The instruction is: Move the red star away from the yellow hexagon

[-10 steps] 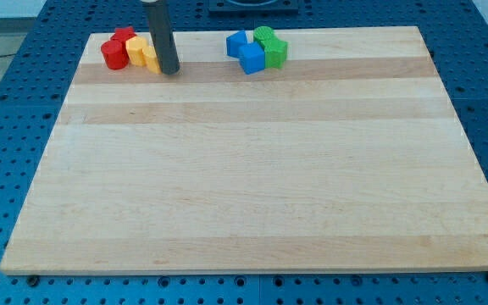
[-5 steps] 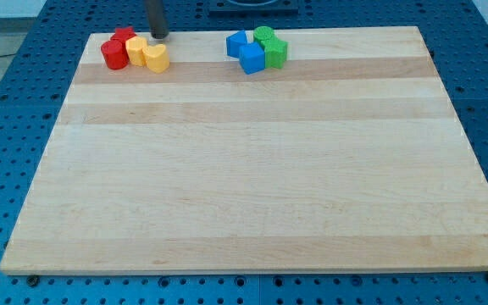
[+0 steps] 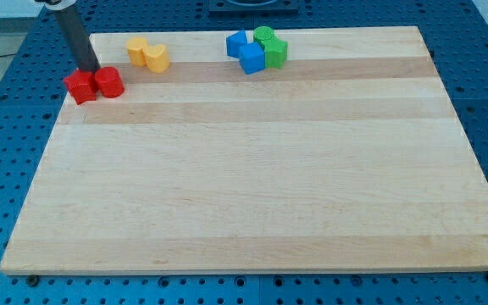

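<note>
A pale wooden tabletop [image 3: 252, 169] lies on a blue perforated base [image 3: 7, 127]. The arm carries no hand, so there is no open or closed state to report; it ends in a straight dark rod [image 3: 76, 38] that enters from the view's top left. My tip [image 3: 89, 70] stands at the far left edge of the tabletop, touching or just behind the two red blocks, on their top side.

The red star-shaped block [image 3: 80, 86] sits at the tabletop's left edge, near the top left corner, with part of it at or slightly over the edge. A second red block [image 3: 109, 82], rounded in outline, touches it on the view's right.

The yellow hexagonal block [image 3: 137, 49] lies near the top edge, to the upper right of the red pair and clearly apart from them. A yellow heart-like block [image 3: 156, 58] touches it on the right.

Further right along the top edge, two blue blocks [image 3: 245, 51] and two green blocks [image 3: 270, 46] form a tight cluster; their exact shapes cannot be told.
</note>
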